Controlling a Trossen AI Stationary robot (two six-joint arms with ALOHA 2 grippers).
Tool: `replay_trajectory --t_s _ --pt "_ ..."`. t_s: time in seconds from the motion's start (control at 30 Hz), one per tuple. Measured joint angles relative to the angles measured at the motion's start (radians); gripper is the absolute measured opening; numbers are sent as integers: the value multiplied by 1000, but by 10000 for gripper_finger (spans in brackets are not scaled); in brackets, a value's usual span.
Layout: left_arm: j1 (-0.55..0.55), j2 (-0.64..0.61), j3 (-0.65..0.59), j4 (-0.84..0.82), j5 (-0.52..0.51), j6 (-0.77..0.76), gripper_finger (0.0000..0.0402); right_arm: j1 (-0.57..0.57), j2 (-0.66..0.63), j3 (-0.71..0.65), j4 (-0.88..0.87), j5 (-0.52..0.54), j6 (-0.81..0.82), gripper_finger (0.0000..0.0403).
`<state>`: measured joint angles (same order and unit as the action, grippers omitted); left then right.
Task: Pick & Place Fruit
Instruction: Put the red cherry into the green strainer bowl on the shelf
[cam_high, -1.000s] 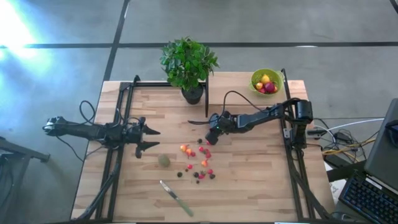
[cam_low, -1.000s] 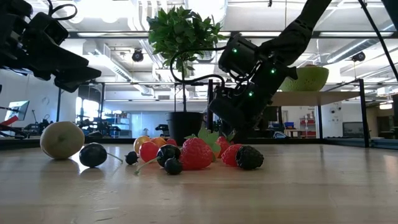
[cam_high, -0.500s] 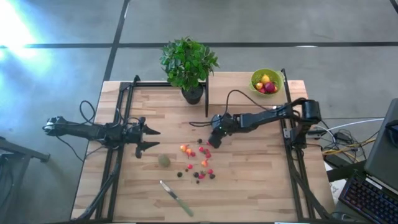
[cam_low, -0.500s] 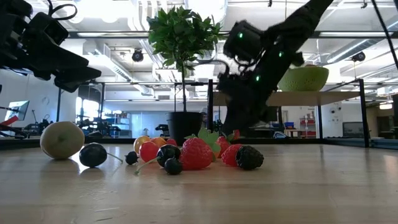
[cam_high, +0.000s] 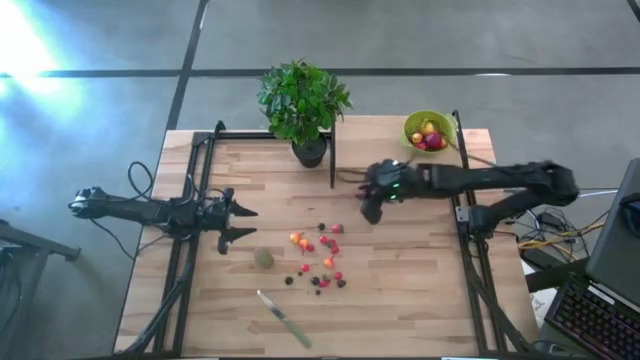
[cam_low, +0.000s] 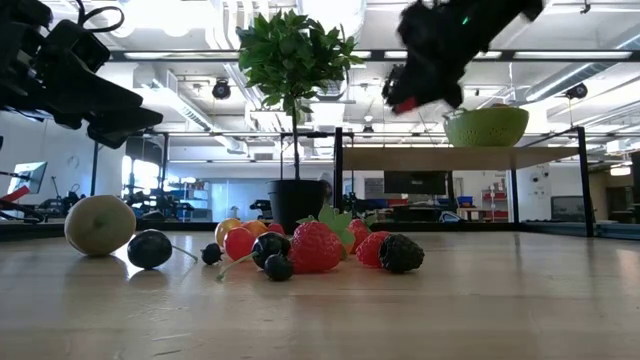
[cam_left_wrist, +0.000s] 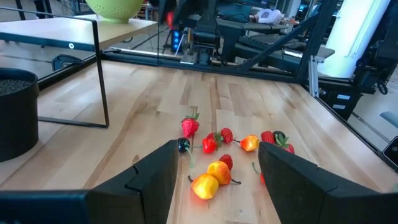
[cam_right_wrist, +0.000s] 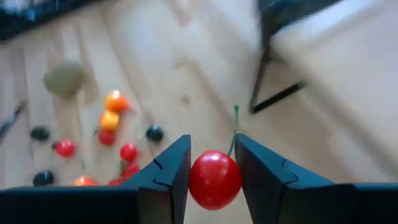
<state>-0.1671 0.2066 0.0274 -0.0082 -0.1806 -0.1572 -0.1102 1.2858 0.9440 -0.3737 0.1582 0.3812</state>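
Observation:
Small toy fruits (cam_high: 318, 258) lie scattered on the wooden table's middle: red and orange berries, dark berries and a dull-green ball (cam_high: 263, 257). My right gripper (cam_high: 372, 206) hangs above the table, right of the potted plant, shut on a red cherry (cam_right_wrist: 214, 179). In the low view it (cam_low: 408, 97) is high up near the lime-green bowl (cam_low: 486, 126). That bowl (cam_high: 428, 131) at the far right corner holds a yellow lemon and red fruits. My left gripper (cam_high: 243, 222) is open, waiting at the table's left side. My right gripper pinches the red cherry's round body (cam_right_wrist: 214, 180) between its two fingers (cam_right_wrist: 174, 171), one on each side. The cherry is lifted clear of the table, and its green stem (cam_right_wrist: 234, 127) sticks out ahead of the fingertips.
A potted plant (cam_high: 303, 105) stands at the far middle beside a thin black frame (cam_high: 332, 150). A green-handled knife (cam_high: 284, 318) lies near the near edge. Black rails run along both table sides. Bare wood lies right of the fruit cluster.
My right gripper has risen from the fruit cluster with the cherry and travelled toward the table's right and far side, toward the green bowl. The other fruits and the left arm have stayed put.

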Motion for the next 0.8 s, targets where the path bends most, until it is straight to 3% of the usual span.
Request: replay_trajectory --t_s 0.37,0.57,0.8 --pt "0 0 0 0 0 0 229 -86 -316 0 -100 291 -128 100" --pt "0 0 0 0 0 0 229 -186 -354 0 -153 365 -152 121" --pt "0 0 0 0 0 0 229 -324 -327 0 -215 369 -157 97"
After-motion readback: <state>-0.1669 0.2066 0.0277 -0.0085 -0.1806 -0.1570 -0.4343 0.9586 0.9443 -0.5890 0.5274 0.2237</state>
